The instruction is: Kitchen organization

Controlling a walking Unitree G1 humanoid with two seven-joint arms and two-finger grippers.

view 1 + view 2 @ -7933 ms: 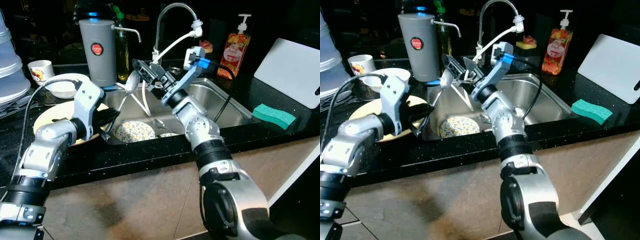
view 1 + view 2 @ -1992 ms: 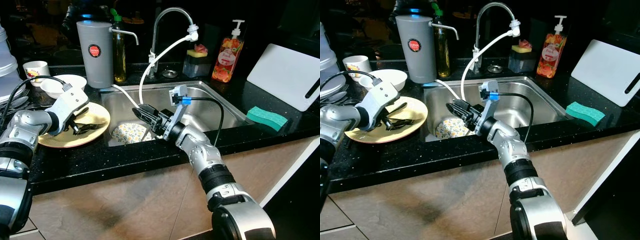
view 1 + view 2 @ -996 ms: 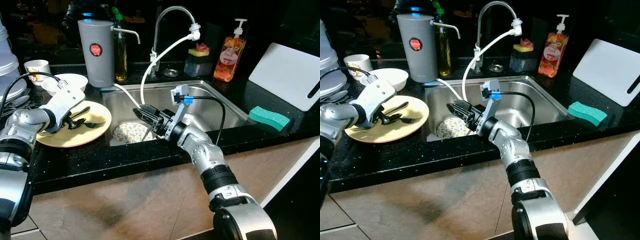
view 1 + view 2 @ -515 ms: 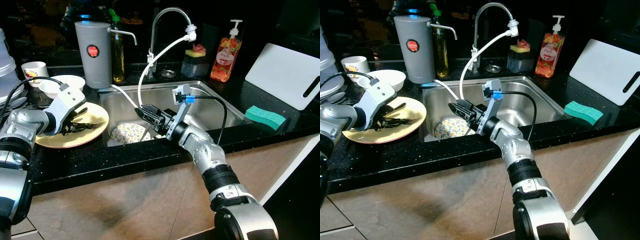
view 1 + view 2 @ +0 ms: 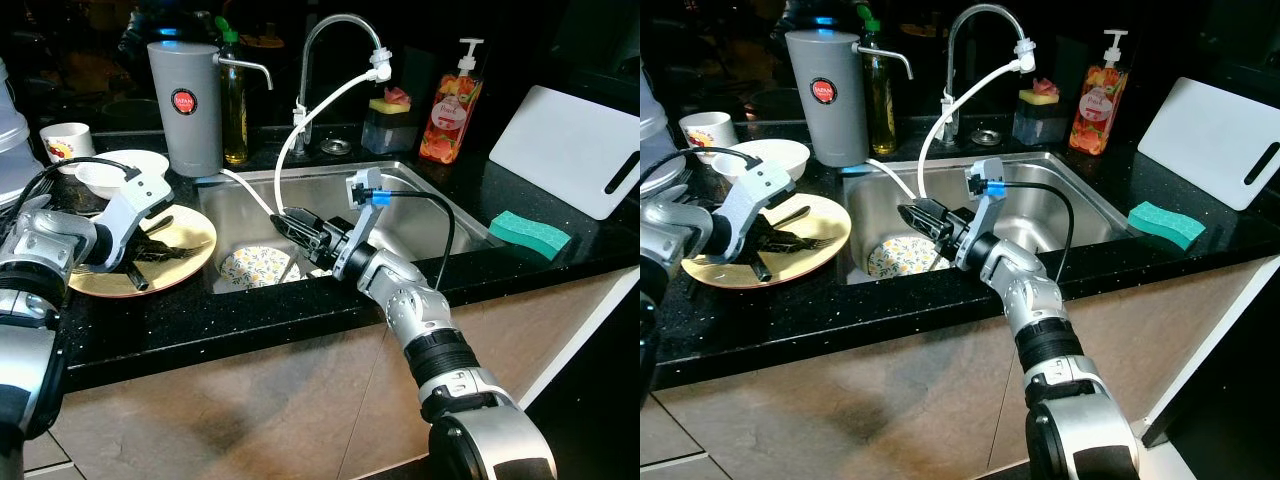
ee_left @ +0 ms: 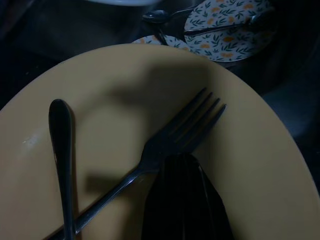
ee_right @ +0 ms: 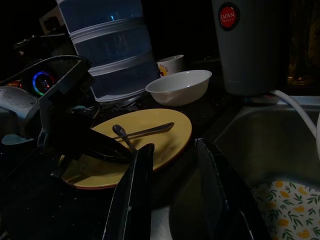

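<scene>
The left gripper (image 6: 182, 200) hovers low over the yellow plate (image 5: 195, 243) near the table's left end, jaws pressed together and holding nothing, tips just above a fork (image 6: 175, 137) that crosses another fork (image 6: 61, 150) on the plate. Over in the sink (image 5: 440, 215), the right gripper (image 5: 292, 222) hangs above the patterned plate (image 5: 255, 266) with jaws spread and empty. By my read, cutlery is being gathered onto the yellow plate, and more pieces seem to lie by the patterned plate, though it is dim there. Next call: the right gripper dips down and pinches one cleanly.
</scene>
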